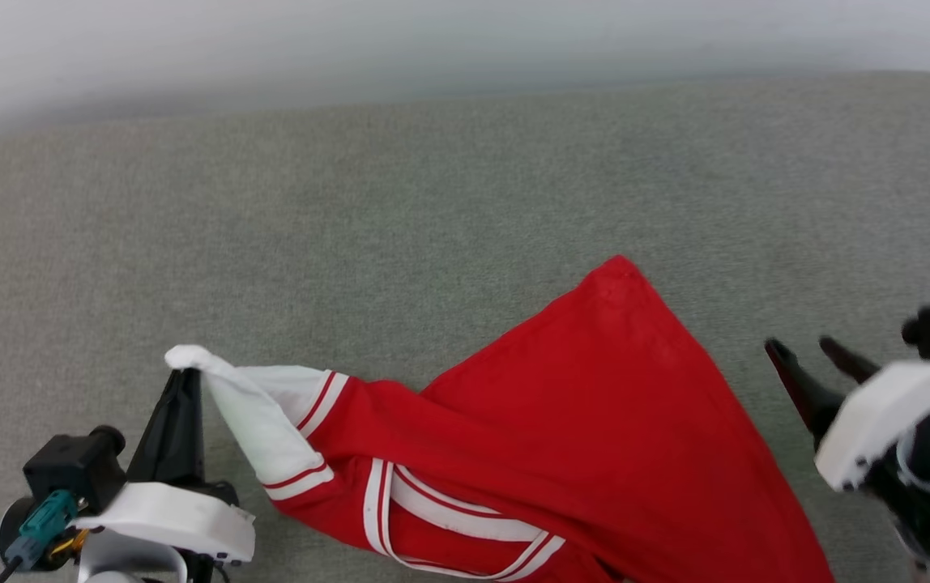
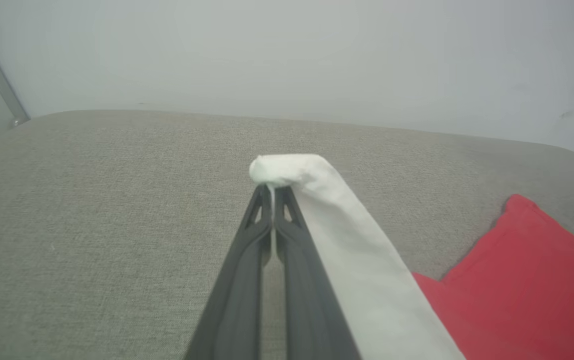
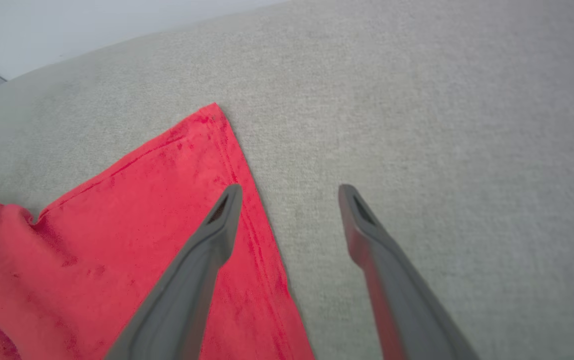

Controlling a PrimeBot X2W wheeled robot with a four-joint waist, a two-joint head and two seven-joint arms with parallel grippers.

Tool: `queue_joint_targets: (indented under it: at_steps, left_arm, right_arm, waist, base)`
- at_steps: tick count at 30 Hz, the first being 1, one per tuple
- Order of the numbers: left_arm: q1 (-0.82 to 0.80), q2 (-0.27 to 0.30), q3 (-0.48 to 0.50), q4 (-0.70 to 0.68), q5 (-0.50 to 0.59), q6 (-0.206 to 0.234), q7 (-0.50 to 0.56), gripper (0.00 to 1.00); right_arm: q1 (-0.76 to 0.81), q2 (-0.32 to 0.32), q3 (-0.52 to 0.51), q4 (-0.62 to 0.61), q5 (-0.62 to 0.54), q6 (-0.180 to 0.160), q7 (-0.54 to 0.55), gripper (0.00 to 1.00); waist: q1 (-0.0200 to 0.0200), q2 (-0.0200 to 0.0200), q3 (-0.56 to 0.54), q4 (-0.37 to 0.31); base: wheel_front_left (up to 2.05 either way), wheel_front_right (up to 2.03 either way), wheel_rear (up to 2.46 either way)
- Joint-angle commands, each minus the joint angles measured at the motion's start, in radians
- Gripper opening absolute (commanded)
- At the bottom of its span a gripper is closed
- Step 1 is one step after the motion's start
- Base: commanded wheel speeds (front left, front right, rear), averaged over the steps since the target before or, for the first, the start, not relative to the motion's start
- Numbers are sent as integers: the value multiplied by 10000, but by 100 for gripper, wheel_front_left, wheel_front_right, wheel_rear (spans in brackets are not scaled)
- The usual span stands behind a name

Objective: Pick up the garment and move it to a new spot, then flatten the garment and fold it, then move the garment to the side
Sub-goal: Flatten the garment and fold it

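The garment [image 1: 562, 421] lies on the grey fabric surface [image 1: 433, 178], near the front edge where the robot stands. Its red body spreads like a wide triangle, with one corner [image 1: 619, 263] pointing away from the robot, and the striped collar [image 1: 449, 518] sits low in the head view. The lower part of the shirt goes out of that view, so I cannot see all of it. No print shows on the side that faces up.

The left pincer [image 1: 185, 374] is clamped together on the end of a white sleeve [image 1: 258, 413] and holds it a little above the surface, so the sleeve hangs from the tips like a band. The right pincer [image 1: 799, 344] has its fingers wide apart and holds nothing. It stands at the right edge of the red cloth. In the right wrist view one finger is over the hem and the other is over the bare grey fabric. They do not touch anything.

To my judgement, the work is in the flattening part. The shirt is already on the surface, but it is not flat, as the sleeve is raised and the cloth is skewed. I see no fold yet. The smoothing, the folding and the move to the side are all left to do.
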Motion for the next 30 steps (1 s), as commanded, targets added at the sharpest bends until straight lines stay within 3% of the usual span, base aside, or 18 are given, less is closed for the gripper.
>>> queue_joint_targets:
  at_steps: [1, 6, 9, 10, 12, 17, 23, 24, 25, 26, 30]
  left_arm:
    - [-246, -68, -31, -65, 69, -39, 14, 0]
    - [-786, -247, -251, -85, 159, -213, 5, 0]
    - [-1058, -376, -344, 26, 170, -388, -62, 0]
    - [-1307, -472, -416, 108, 215, -548, -130, 0]
    - [-1457, -533, -449, 145, 258, -616, -161, 0]
    - [-1802, -750, -585, 230, 348, -781, -250, 0]
    - [-2005, -928, -584, 522, 344, -957, -354, 0]
    - [-2012, -948, -581, 563, 344, -979, -366, 0]
    - [-2012, -965, -574, 603, 344, -974, -376, 0]
    - [-2003, -975, -566, 648, 345, -979, -374, 0]
    - [-1945, -976, -532, 778, 318, -1015, -396, 0]
  right_arm:
    - [-660, -88, 231, 279, 121, -4, -3, 100]
    - [-2837, -305, 1068, 1771, 472, -4, 1070, 100]
    - [-3963, -373, 1561, 2782, 626, -5, 2338, 100]
    - [-5017, -352, 1767, 3692, 523, -4, 3506, 100]
    - [-5596, -271, 1873, 4196, 367, -4, 4082, 100]
    - [-6474, -165, 2023, 5280, -66, -5, 4798, 100]
    - [-6323, 94, 2378, 6420, -173, -4, 5280, 100]
    - [-6268, 116, 2444, 6499, -130, -4, 5306, 45]
    - [-6243, 118, 2518, 6534, -81, -4, 5325, 27]
    - [-6233, 103, 2577, 6568, -36, -2, 5317, 0]
    - [-6352, -63, 2788, 6427, 183, -4, 5102, 0]
  waist:
    - [1, 0, 382, 261]
    - [1, 0, 909, 685]
    - [1, 0, 1149, 918]
    - [1, 0, 1410, 1185]
    - [1, 0, 1616, 1351]
    - [1, 0, 2117, 1720]
    - [1, 0, 2258, 1916]
    - [1, 0, 2243, 1921]
    - [1, 0, 2225, 1920]
    - [1, 0, 2194, 1911]
    - [1, 0, 1972, 1814]
  base:
    - [0, 0, 0]
    - [0, 0, 0]
    - [0, 0, 0]
    - [0, 0, 0]
    - [0, 0, 0]
    - [0, 0, 0]
    - [0, 0, 0]
    - [0, 0, 0]
    - [0, 0, 0]
    - [0, 0, 0]
    - [0, 0, 0]
